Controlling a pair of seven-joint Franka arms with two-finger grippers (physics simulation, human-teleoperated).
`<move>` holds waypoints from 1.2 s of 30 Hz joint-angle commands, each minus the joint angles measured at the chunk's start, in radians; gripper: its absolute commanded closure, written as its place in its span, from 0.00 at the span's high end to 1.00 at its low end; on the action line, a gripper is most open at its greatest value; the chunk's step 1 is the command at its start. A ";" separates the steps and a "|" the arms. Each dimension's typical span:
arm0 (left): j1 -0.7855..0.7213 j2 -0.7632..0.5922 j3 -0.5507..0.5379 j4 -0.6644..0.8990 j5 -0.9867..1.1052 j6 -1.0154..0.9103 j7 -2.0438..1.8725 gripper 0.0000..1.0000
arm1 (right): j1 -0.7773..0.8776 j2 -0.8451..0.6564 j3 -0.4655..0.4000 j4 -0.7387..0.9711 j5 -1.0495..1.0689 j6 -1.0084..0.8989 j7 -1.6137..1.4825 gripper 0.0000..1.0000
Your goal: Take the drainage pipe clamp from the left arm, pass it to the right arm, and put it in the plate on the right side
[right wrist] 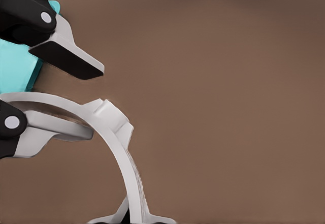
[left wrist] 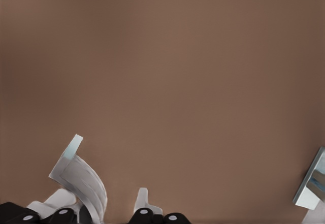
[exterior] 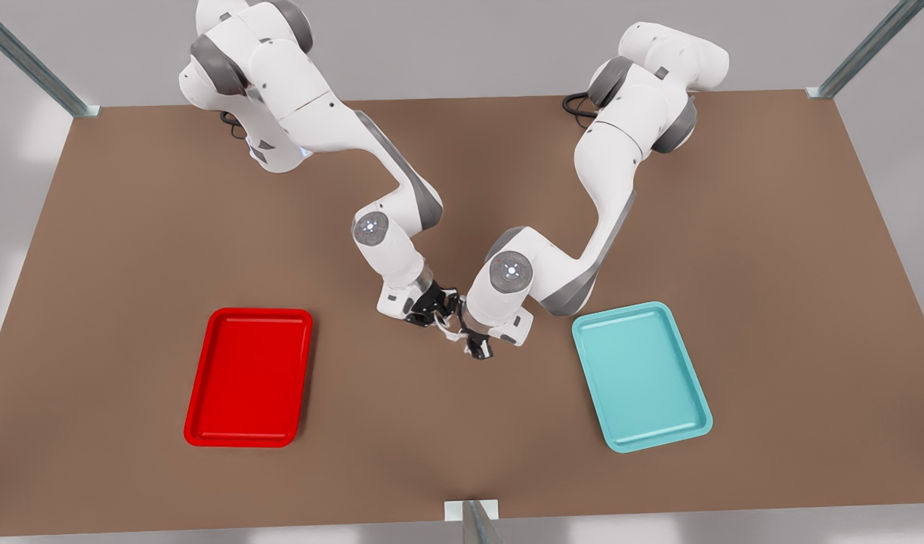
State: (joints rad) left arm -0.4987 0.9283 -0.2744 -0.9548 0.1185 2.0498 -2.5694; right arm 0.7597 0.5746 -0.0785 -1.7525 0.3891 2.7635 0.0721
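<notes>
The drainage pipe clamp (exterior: 448,324) is a thin white half-ring held above the table's middle, where the two grippers meet. The left arm reaches in from the front view's left. Its gripper (exterior: 443,310) is shut on one end of the clamp (right wrist: 122,148), with the fingertips at the picture's edge (right wrist: 129,218). From the front view's right comes the right arm. Its gripper (exterior: 469,341) is open around the clamp's other end, with a gap at the upper finger (right wrist: 71,61). The left wrist view shows the clamp (left wrist: 84,183) beside one finger (left wrist: 142,199). The red tray (exterior: 199,385) lies at the front view's left.
A teal tray (exterior: 591,378) lies at the front view's right and shows behind the right gripper. Metal frame posts stand at the table's corners and at the middle of the near edge (exterior: 473,520). Bare brown tabletop lies between the two trays.
</notes>
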 commanded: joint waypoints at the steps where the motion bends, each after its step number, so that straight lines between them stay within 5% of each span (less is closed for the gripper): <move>1: 0.000 -0.002 0.000 0.001 -0.002 0.000 -0.011 1.00 | 0.004 0.001 0.000 0.007 -0.006 -0.001 0.018 0.21; 13: 0.025 -0.031 0.000 0.001 -0.010 -0.057 -0.009 1.00 | -0.003 0.007 -0.001 -0.036 -0.003 -0.002 0.020 0.21; 17: 0.141 -0.146 -0.002 0.004 -0.060 -0.261 0.055 1.00 | -0.019 0.004 -0.010 -0.065 -0.004 -0.013 0.005 0.21; 20: 0.362 -0.224 -0.003 0.045 -0.059 -0.738 1.103 1.00 | -0.037 -0.068 -0.070 -0.087 -0.047 -0.186 0.002 0.21; 24: 0.577 -0.377 -0.003 0.036 0.019 -0.969 2.474 1.00 | -0.128 -0.156 -0.125 -0.087 -0.104 -0.426 -0.092 0.21; 25: 0.578 -0.661 0.000 -0.427 0.030 -0.626 2.562 1.00 | -0.161 -0.163 -0.125 -0.087 -0.104 -0.449 -0.123 0.21; 26: 0.555 -0.677 -0.002 -0.486 0.050 -0.617 2.559 1.00 | -0.187 -0.163 -0.124 -0.087 -0.104 -0.458 -0.150 0.21; 30: 0.551 -0.661 -0.009 -0.405 0.016 -0.666 2.559 1.00 | -0.286 -0.153 -0.124 -0.087 -0.104 -0.476 -0.278 0.21; 31: 0.551 -0.648 -0.009 -0.279 -0.013 -0.740 2.557 1.00 | -0.309 -0.150 -0.124 -0.087 -0.105 -0.482 -0.314 0.21; 36: 0.595 -0.608 -0.005 -0.240 -0.059 -0.758 2.576 1.00 | -0.454 -0.110 -0.124 -0.085 -0.105 -0.504 -0.558 0.21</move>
State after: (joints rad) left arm 0.0988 0.3205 -0.2775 -1.1988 0.0874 1.3414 -1.0356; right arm 0.3268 0.4570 -0.2027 -1.8385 0.2859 2.3085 -0.1070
